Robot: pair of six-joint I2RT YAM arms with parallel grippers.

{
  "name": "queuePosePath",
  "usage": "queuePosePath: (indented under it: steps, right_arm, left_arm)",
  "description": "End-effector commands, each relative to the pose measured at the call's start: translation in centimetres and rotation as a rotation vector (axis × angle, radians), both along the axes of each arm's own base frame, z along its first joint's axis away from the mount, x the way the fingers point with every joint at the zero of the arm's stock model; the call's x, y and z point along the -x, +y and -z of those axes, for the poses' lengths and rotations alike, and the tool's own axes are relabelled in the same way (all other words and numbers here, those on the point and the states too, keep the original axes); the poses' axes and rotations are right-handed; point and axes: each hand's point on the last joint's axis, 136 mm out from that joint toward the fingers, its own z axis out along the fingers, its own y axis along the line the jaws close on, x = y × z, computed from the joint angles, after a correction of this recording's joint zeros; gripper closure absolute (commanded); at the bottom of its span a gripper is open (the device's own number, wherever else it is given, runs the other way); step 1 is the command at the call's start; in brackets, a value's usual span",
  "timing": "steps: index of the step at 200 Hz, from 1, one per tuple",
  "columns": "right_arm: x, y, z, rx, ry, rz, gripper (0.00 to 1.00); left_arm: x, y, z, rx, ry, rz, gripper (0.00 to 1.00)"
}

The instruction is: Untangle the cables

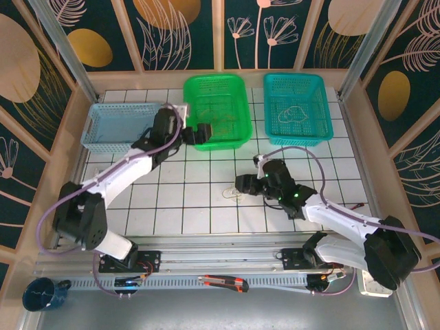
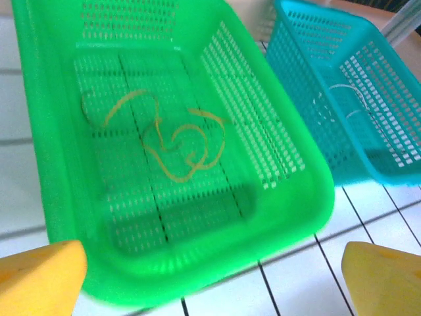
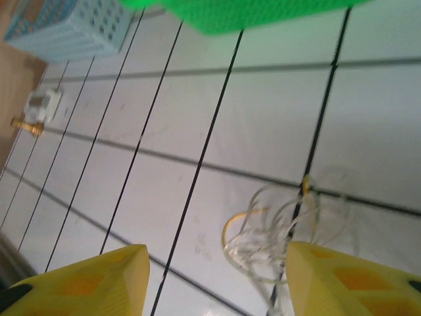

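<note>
1. The right end effector (image 3: 212, 280) hangs low over the white tiled counter (image 1: 192, 206), its yellow fingers apart and clasping nothing.
2. A whitish tangle of thin cables with one yellow strand (image 3: 283, 227) lies on the counter at the lower right of the right wrist view, reaching in between the fingertips.
3. The left end effector (image 2: 210, 276) is spread wide and empty, at the near rim of the green plastic mesh basket (image 2: 289, 197).
4. A yellowish looped cable (image 2: 181, 148) lies on that basket's floor.
5. A whitish looped cable (image 1: 292, 113) lies in the teal plastic mesh basket (image 1: 299, 141), at the upper right of the top view.
</note>
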Motion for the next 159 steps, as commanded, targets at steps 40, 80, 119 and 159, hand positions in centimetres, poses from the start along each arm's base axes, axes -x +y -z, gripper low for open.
queuePosePath:
  steps: [40, 80, 119, 159]
  right_arm:
    - [3.5, 5.3, 3.5, 0.069, 0.072, -0.161, 0.51]
    - [2.4, 7.4, 4.7, 0.108, 0.064, -0.187, 0.56]
    - [-0.4, 6.8, 5.8, 0.123, 0.068, -0.134, 0.58]
    - [-2.6, 5.6, 6.3, 0.166, 0.071, -0.075, 0.60]
  left_arm:
    - [5.3, 1.9, 2.7, 0.152, 0.048, -0.049, 0.01]
    - [5.8, 2.7, 3.1, 0.152, 0.051, -0.081, 0.01]
    - [5.8, 2.7, 3.0, 0.158, 0.050, -0.084, 0.01]
    - [5.8, 2.8, 2.7, 0.162, 0.042, -0.088, 0.01]
